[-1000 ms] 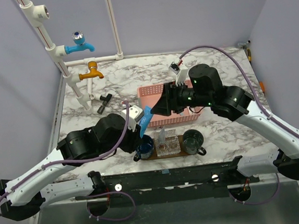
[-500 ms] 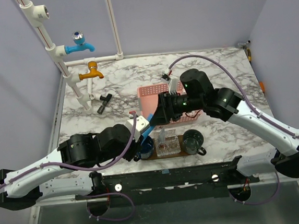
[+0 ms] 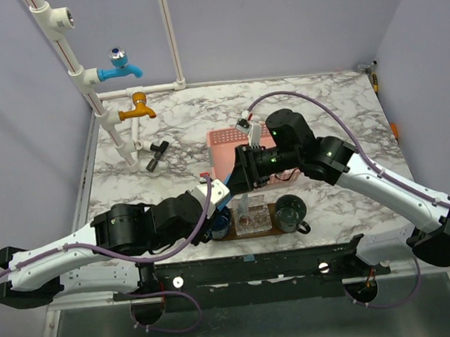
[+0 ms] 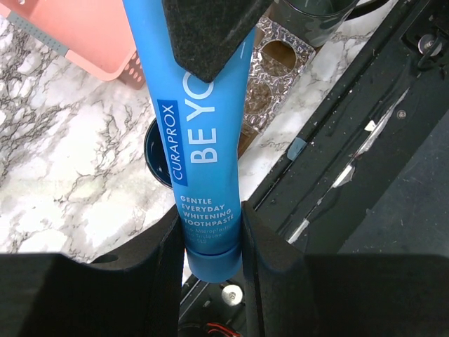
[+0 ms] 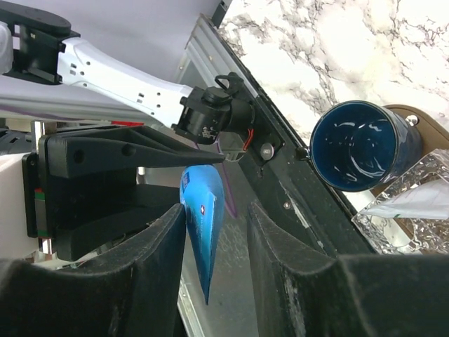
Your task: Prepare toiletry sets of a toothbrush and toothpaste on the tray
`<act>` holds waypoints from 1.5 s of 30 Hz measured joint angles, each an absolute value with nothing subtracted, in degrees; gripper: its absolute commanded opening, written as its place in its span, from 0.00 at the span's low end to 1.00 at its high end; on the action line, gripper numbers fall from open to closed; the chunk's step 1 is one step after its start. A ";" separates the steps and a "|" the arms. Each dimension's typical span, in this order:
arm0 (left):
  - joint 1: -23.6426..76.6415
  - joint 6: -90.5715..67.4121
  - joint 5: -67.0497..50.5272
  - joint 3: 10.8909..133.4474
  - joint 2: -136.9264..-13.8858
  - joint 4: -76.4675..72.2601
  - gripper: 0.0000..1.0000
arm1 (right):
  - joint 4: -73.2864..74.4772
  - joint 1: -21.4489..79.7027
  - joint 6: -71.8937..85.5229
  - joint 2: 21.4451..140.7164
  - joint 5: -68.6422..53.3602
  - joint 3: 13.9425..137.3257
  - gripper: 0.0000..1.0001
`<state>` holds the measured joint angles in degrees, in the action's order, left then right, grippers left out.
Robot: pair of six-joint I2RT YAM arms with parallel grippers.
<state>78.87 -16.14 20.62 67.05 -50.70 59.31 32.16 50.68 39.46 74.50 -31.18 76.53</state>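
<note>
Clamping toothpaste [image 4: 203,133] between left gripper [image 4: 212,226] fingers. Straddling tube's flat tail with right gripper [image 5: 216,225], jaws parted, not pinching, near blue mug [image 5: 361,144].

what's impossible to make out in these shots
- Toothpaste top end: left wrist view, covered by a finger of the right tool.
- Tray: mostly under cups, top view; cut by the right wrist view's edge.
- Pink basket contents: top view, right arm blocks them.
- Toothbrushes: none identifiable anywhere.
</note>
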 measured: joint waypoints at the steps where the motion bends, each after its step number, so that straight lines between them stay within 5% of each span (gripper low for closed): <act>1: 79.02 -16.14 20.80 67.02 -50.68 59.33 0.00 | 32.08 50.68 39.64 74.52 -31.31 76.42 0.41; 8: 79.48 -16.14 21.50 67.02 -50.65 59.33 0.00 | 30.96 50.68 40.36 74.56 -31.46 76.34 0.32; 18: 79.96 -16.01 21.52 66.35 -50.00 59.29 0.00 | 30.26 50.68 41.01 74.56 -32.08 75.48 0.01; 25: 80.01 -15.81 21.47 64.88 -49.12 57.49 0.42 | 29.67 50.65 41.10 73.67 -32.12 74.41 0.00; 31: 80.01 -15.44 21.23 64.47 -49.04 54.19 0.65 | 29.98 50.68 40.97 72.01 -31.16 73.56 0.00; 45: 79.09 -15.64 18.26 64.55 -48.21 47.00 0.79 | 41.32 50.65 35.86 69.65 -21.12 77.65 0.00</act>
